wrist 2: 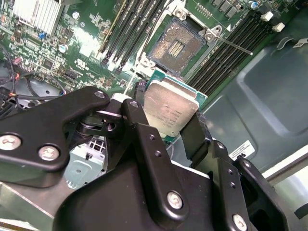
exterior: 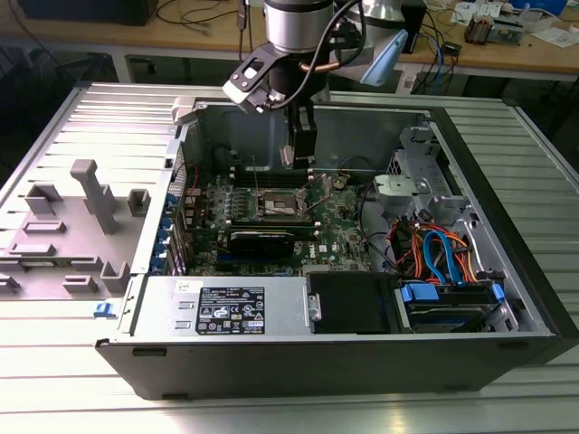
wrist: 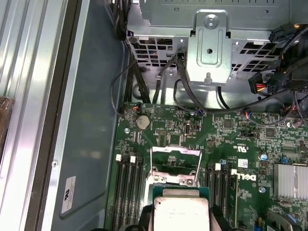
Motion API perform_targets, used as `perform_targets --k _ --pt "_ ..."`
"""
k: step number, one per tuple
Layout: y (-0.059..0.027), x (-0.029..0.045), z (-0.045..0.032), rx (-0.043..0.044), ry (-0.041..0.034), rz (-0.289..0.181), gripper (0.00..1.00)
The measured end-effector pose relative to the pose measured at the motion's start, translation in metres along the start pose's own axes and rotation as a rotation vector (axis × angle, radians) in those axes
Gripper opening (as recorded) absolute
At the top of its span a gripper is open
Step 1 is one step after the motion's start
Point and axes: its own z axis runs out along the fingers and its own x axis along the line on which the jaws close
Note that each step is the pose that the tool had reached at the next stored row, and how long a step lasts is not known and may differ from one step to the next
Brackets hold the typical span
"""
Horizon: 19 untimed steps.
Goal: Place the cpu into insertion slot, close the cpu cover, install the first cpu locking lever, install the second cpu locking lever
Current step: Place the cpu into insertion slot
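**Claw [wrist 2: 168, 122] clamps the cpu [wrist 2: 171, 108] short of a bare insertion slot [wrist 2: 175, 45]**

Black claw linkages crowd the foreground in the second wrist view. Its fingers [wrist 2: 137, 115] are clenched on two opposite edges of the cpu, which hangs tilted and clear of the board.

Just beyond, the insertion slot lies open with its dark contact field bare, so the first step is not yet done.

In the first wrist view the cpu cover [wrist: 175, 150] stands raised at the socket's far side. Closing it and setting both levers are left, by my reading.

One locking lever [wrist 2: 231, 44] shows as a thin rod reaching out from the socket's corner across the memory slots [wrist 2: 219, 62], and it looks unlatched. Which part is the second lever is hard to tell.

Farther off, the exterior view has the arm over the motherboard [exterior: 344, 226] inside the open computer case [exterior: 298, 362]. The gap between chip and socket cannot be judged, and the claw's links cut off the chip's lower edge.
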Motion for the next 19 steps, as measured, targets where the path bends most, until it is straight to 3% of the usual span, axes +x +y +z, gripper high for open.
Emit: perform_targets --k 5,19 --pt "-0.0020 0.0001 0.0034 -0.0004 -0.0030 0.034 0.55" --pt "-0.0022 0.0001 0.0039 -0.0005 -0.0029 0.035 0.55"
